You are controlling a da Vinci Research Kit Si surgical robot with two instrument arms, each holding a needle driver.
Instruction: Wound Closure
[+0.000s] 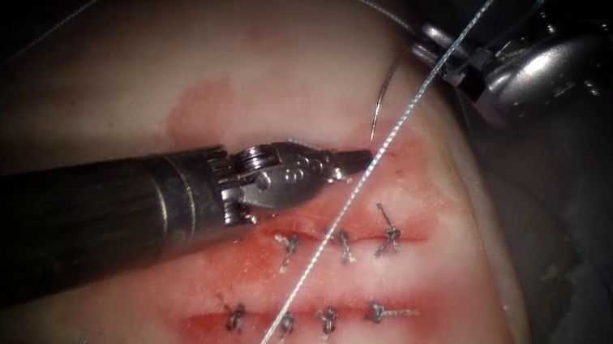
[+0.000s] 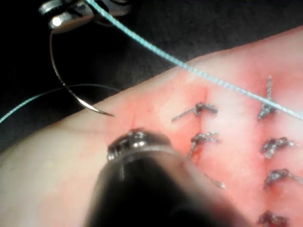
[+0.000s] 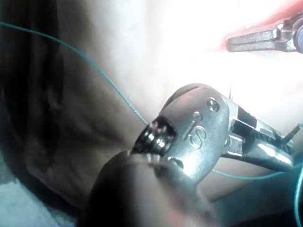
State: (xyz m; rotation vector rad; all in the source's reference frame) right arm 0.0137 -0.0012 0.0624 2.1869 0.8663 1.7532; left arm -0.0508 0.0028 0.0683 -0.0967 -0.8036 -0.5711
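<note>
Steel needle (image 1: pixel 385 92) — one; seven knots (image 1: pixel 342 245)

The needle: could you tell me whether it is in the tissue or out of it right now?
Out. The right tool holds the needle near its blunt end; its tip hangs just above the tissue.

Overhead endoscope, 2 close wrist views
</note>
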